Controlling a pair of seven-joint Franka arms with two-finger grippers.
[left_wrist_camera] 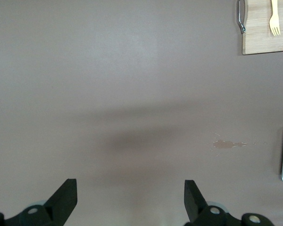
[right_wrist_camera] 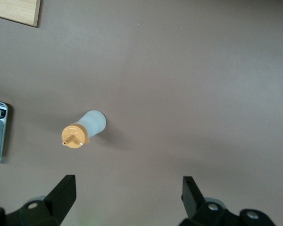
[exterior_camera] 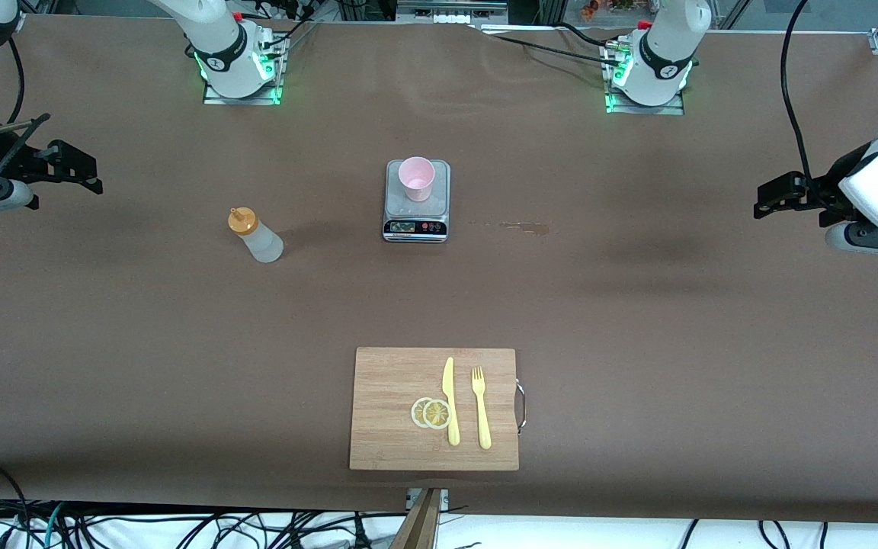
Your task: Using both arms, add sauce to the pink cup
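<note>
On the brown table, a scale is placed midway between the two arm bases, and the pink cup is stood upright on its platform. The sauce is stood upright on the bare table beside the scale, toward the right arm's end and slightly nearer the front camera than the cup; it is well apart from the scale. Its orange cap and nozzle are seen from above in the right wrist view.

Nearer the front camera, a board is laid, and on it two lemon slices, a knife and a fork are set side by side. A small stain is seen on the table beside the scale, toward the left arm's end.

The right gripper is held above the table at the right arm's end, with its jaws spread wide and nothing between them. The left gripper is held above the left arm's end, its jaws likewise spread wide and empty. Neither gripper is touching any object.
</note>
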